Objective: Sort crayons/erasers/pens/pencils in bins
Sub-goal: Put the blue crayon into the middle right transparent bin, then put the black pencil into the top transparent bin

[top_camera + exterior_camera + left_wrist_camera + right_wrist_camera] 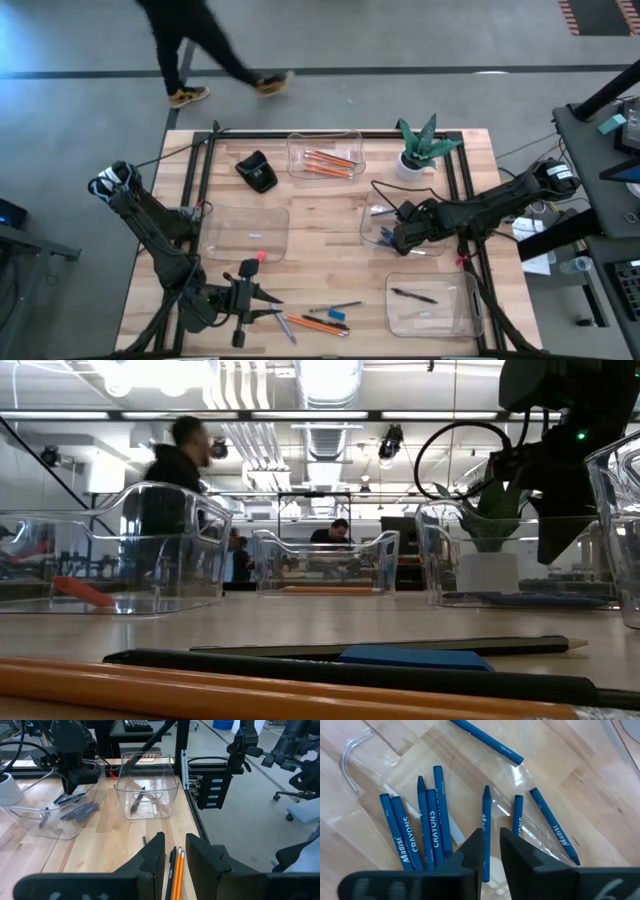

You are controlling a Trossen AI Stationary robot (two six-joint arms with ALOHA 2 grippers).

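Right claw (491, 851), at three o'clock over the crayon bin (372, 232), stands slightly parted around a blue crayon (485, 827) that may snag or bounce out, while left claw (175, 857) hangs parted and empty over pencils (178, 875).

Overhead and table-level cameras share the table (320, 215); 2 wrist cameras close.
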